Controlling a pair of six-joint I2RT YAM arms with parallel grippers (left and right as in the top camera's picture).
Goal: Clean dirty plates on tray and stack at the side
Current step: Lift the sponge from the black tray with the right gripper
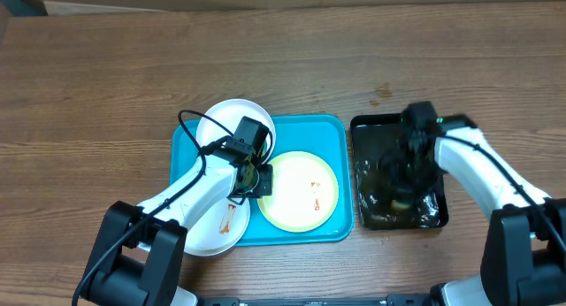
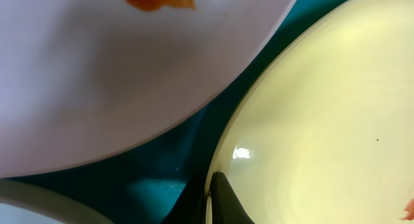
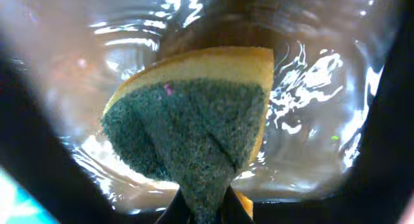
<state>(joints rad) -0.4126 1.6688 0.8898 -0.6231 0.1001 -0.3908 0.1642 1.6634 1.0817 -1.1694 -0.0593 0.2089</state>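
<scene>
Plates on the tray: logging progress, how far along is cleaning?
Done: nothing; smears show on the yellow-green plate and lower white plate. In hand: right gripper pinches the sponge in the wet black tray; left gripper sits at the yellow-green plate's rim. Left: wiping and stacking all three.

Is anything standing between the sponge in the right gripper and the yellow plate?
Nothing but the rims of the black tray and blue tray. The left gripper is at the yellow plate's far edge.

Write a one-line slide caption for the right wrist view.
Right end effector pinches a folded green-yellow sponge over the wet black tray.
</scene>
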